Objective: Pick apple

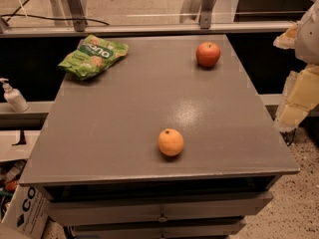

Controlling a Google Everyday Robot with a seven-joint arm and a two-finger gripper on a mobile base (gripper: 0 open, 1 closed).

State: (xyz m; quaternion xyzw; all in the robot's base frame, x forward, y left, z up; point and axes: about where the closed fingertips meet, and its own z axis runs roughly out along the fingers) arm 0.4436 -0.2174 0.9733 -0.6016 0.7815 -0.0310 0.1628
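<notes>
The apple [208, 54] is small, round and red with a dimpled stem top. It sits near the far right corner of the grey table [124, 113]. My gripper [301, 91] shows as pale white and yellowish parts at the right edge of the camera view, off the table's right side. It is well to the right of the apple and a little nearer to me, and nothing is in contact with the apple.
A plain orange round fruit [171, 142] sits near the front middle of the table. A green snack bag [93, 56] lies at the far left corner. A white pump bottle [14, 96] stands on a ledge left of the table. Drawers run under the table's front edge.
</notes>
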